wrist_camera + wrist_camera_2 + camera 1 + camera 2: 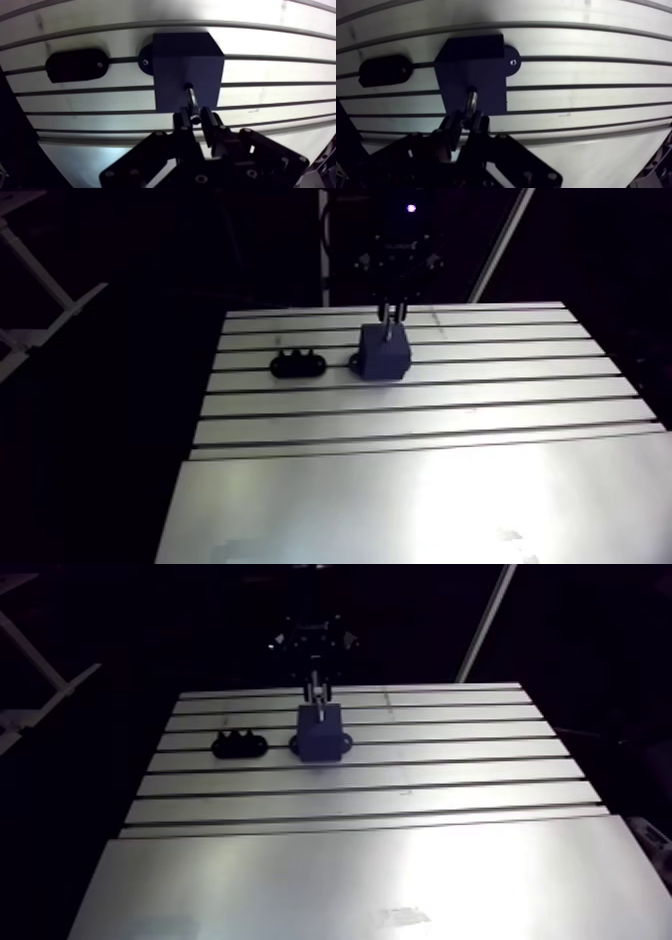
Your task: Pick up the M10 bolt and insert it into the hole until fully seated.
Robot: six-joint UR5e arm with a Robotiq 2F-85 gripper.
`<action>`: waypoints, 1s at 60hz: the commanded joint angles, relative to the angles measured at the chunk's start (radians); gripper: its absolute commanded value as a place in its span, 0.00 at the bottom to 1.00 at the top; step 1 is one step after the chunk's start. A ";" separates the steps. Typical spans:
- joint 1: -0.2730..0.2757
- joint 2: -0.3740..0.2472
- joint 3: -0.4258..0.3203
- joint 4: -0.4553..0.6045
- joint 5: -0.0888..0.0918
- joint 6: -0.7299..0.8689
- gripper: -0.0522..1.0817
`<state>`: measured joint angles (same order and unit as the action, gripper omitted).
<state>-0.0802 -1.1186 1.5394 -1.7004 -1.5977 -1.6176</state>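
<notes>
Going left to right on the slotted table: first there's a black oval holder sitting on its own. Just beside it is the dark blue block, with a round screwed-down tab on the holder side. The gripper hangs right over the block, and in the wrist view its fingers are clamped on the M10 bolt — held by the upper end, shank pointing down at the block's top face.

So the pick looks done and we're in the insertion step. The bolt's tip sits at the hole, maybe just started in it — hard to tell from here. A good stretch of shank is showing between the fingers and the block, so I'd say it's nowhere near seated.

Next move, as I read it: push straight down along the bolt's axis, keeping it square to the hole. The bolt looks slightly leaned in the wrist view, though that could be the lens. If it's truly cocked it could jam on the rim, so go slow, and let go only once the head is down on the block.
</notes>
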 commanded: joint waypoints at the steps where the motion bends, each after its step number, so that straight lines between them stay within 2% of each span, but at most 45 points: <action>1: 0.000 0.000 -0.003 0.000 0.000 0.000 1.00; 60: 0.000 0.010 -0.011 0.000 0.000 0.000 1.00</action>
<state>-0.0798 -1.1135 1.5308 -1.7004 -1.5977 -1.6184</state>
